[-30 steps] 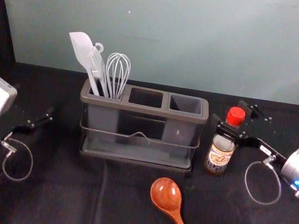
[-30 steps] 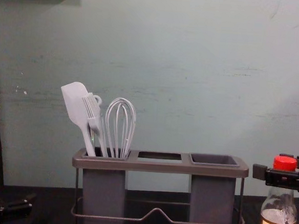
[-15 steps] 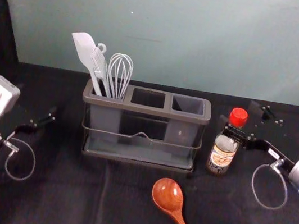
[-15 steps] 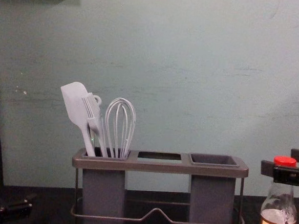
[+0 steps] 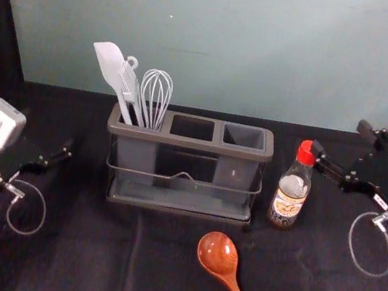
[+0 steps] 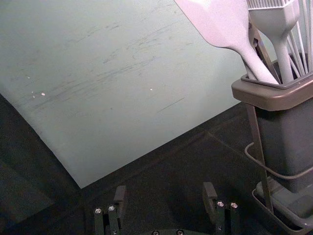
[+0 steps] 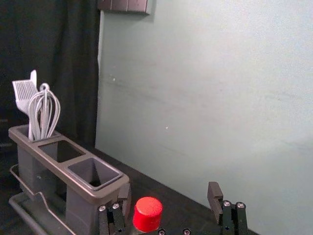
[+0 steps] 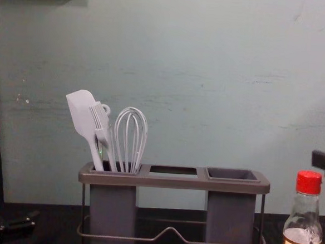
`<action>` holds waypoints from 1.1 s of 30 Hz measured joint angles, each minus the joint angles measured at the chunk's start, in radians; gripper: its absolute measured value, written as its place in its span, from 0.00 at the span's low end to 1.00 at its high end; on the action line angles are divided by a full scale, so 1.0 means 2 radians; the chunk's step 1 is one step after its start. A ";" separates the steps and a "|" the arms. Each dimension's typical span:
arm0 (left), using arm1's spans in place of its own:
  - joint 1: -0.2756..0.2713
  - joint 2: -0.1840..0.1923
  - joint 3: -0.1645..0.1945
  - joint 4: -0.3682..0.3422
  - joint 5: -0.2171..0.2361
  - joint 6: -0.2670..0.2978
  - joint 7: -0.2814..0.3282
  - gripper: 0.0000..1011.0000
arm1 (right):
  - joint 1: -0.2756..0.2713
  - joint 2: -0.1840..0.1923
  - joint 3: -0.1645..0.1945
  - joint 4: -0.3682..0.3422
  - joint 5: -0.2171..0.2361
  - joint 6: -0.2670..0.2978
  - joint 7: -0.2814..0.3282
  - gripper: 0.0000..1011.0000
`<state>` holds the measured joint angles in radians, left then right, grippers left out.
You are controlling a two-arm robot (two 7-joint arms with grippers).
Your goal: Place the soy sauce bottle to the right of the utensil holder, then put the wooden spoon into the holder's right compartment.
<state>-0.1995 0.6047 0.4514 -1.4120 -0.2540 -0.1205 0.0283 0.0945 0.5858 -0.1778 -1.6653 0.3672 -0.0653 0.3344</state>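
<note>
While the soy sauce bottle (image 5: 290, 194) stands upright just right of the utensil holder (image 5: 189, 142) and the wooden spoon (image 5: 218, 253) lies in front, the right gripper (image 5: 340, 137) hangs by the red cap (image 5: 306, 153), fingers wide apart, gripping nothing, and the left gripper (image 5: 46, 131), likewise spread and empty, idles left of the holder.

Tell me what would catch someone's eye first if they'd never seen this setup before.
Probably the bright red cap on the soy sauce bottle, standing right of the utensil holder, with the open right claw raised on the bottle's right. Next, likely the glossy wooden spoon lying in front of the holder, and the pale utensils rising from its left compartment.
</note>
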 joint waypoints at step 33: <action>0.000 0.000 0.000 0.000 0.000 0.000 0.000 1.00 | 0.057 0.053 -0.065 -0.178 0.143 0.412 0.027 0.99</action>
<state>-0.1995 0.6047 0.4514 -1.4120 -0.2540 -0.1205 0.0283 0.2083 0.6919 -0.3074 -2.0211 0.6539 0.7587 0.3876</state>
